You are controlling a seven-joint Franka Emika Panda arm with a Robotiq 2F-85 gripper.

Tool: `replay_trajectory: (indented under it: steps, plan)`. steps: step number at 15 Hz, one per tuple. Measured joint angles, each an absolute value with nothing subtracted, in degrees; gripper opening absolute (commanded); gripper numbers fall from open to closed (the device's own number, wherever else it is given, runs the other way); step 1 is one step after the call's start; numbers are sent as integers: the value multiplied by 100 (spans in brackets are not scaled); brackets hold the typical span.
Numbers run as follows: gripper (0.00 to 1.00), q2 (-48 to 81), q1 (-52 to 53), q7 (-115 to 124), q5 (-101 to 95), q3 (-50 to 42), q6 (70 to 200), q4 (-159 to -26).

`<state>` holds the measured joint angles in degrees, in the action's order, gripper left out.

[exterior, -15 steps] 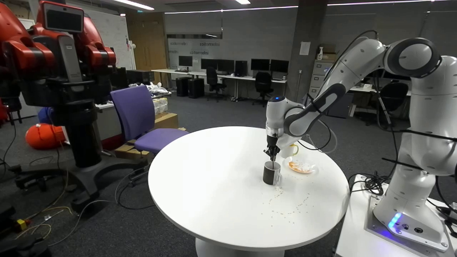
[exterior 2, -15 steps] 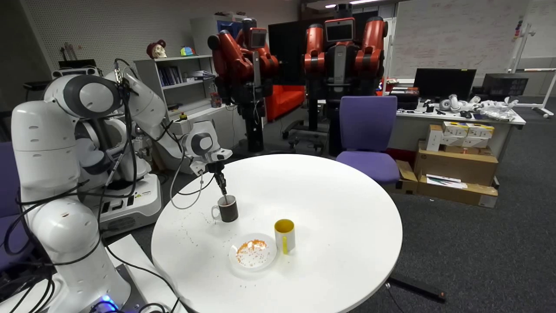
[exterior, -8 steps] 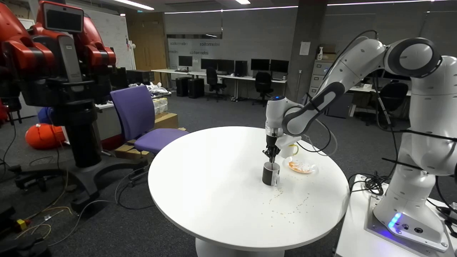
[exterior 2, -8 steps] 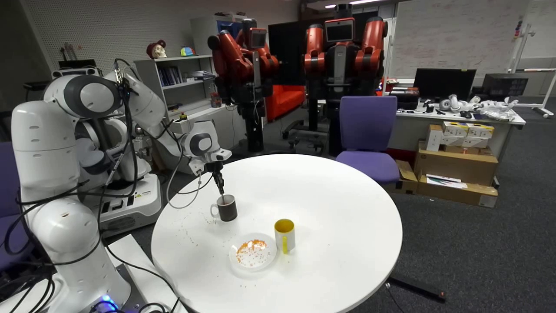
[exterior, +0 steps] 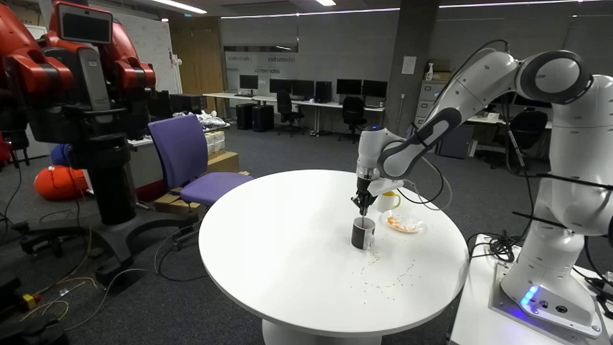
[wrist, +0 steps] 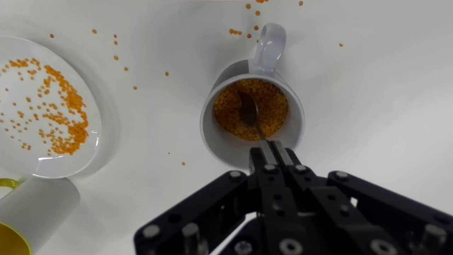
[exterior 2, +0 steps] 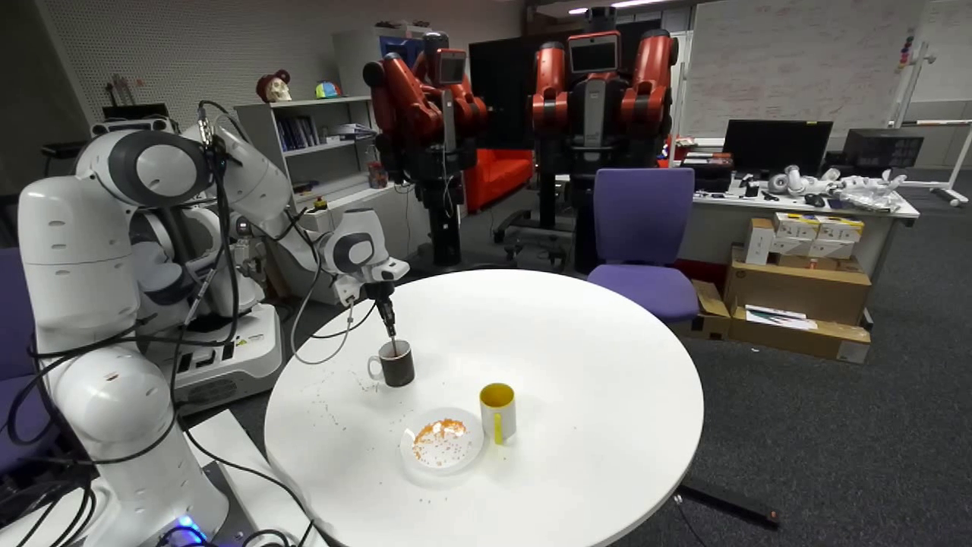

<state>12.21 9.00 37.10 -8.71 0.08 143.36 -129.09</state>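
Observation:
My gripper [wrist: 272, 143] is shut on the handle of a metal spoon [wrist: 248, 109], whose bowl reaches down into a mug. This mug [exterior: 359, 238] is dark outside, white inside and stands upright, partly filled with small orange grains [wrist: 276, 106]. In the wrist view the spoon's bowl rests at the grains, and the fingertips are over the mug's near rim. Both exterior views show the fingers just above the mug. The upper part of the spoon's handle is hidden between the fingers.
A white plate [exterior 2: 416, 462] with scattered orange grains lies near the dark mug. Beside the plate stands a white mug [exterior 2: 490, 418] with a yellow inside and handle. Loose grains [exterior: 378, 286] are strewn over the round white table [exterior: 287, 268]. A purple chair [exterior 2: 645, 289] stands behind it.
The dark mug has slid very slightly, and my gripper has shifted a little with the spoon still in it. The plate and yellow-lined mug have stayed put.

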Motion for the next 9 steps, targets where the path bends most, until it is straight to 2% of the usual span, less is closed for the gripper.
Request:
replay_trajectory:
  steps: [9]
  plan:
    - [1,1045,744,3521,-18,15,14536,-12912]
